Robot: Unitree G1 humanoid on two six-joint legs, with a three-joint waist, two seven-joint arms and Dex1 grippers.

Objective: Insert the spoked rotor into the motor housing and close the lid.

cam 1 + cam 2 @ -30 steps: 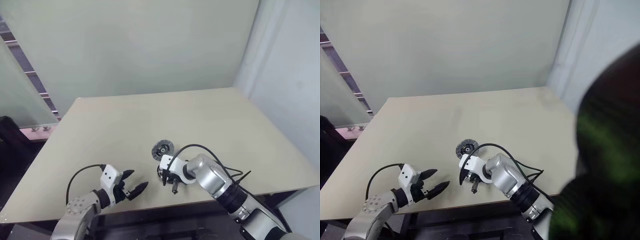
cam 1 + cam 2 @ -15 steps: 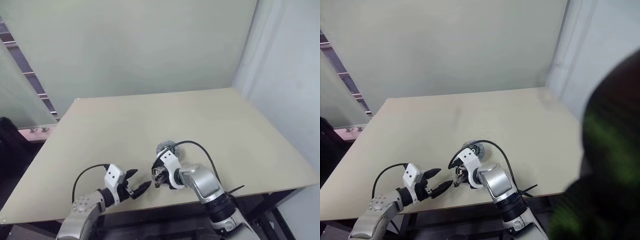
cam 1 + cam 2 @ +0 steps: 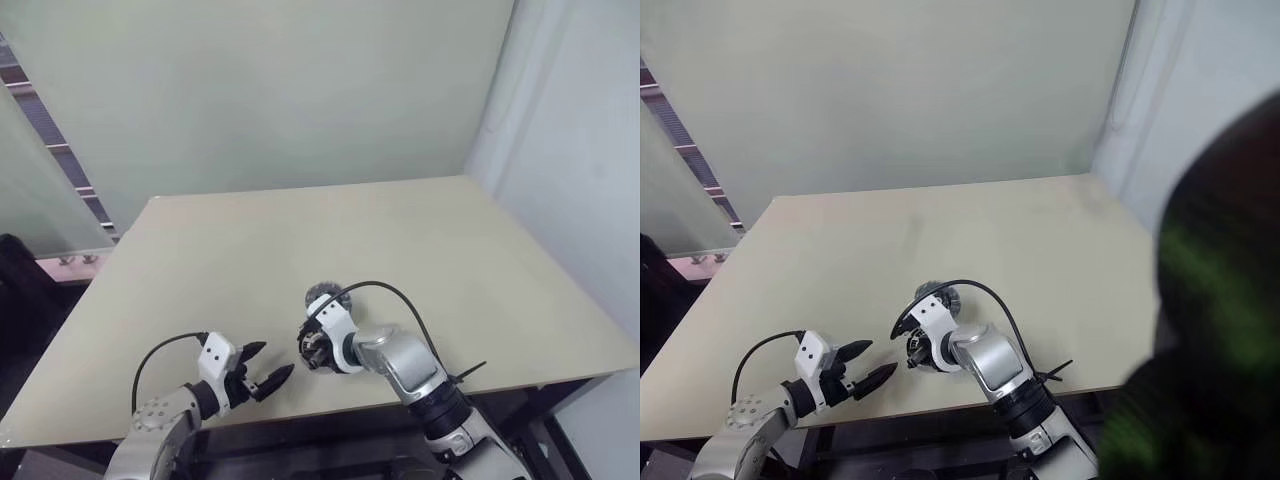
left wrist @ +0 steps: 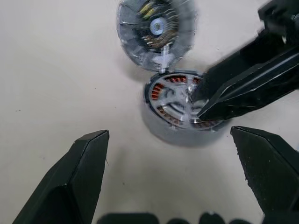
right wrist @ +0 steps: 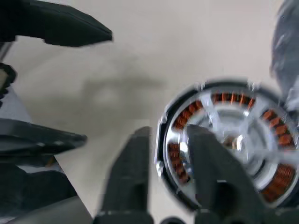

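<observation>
The motor housing (image 4: 177, 102) lies on the table near its front edge, a silver-rimmed puck with copper windings. The silver spoked rotor (image 5: 233, 140) sits inside it. The lid (image 4: 156, 28), a round grey disc, lies flat just behind the housing, touching its rim. My right gripper (image 5: 168, 133) is down on the housing's near side, open a little, with one finger outside the rim and the other over the windings. My left gripper (image 3: 265, 377) hovers a short way to the housing's left, open wide and empty, pointing at it.
The beige table (image 3: 450, 250) stretches far back and to both sides, and its front edge runs just below the grippers. A wall stands behind it. A dark blurred shape (image 3: 1220, 300) covers the right of the right eye view.
My right gripper has shifted left and rolled over the housing, and its fingers are still apart. The left gripper has kept still.
</observation>
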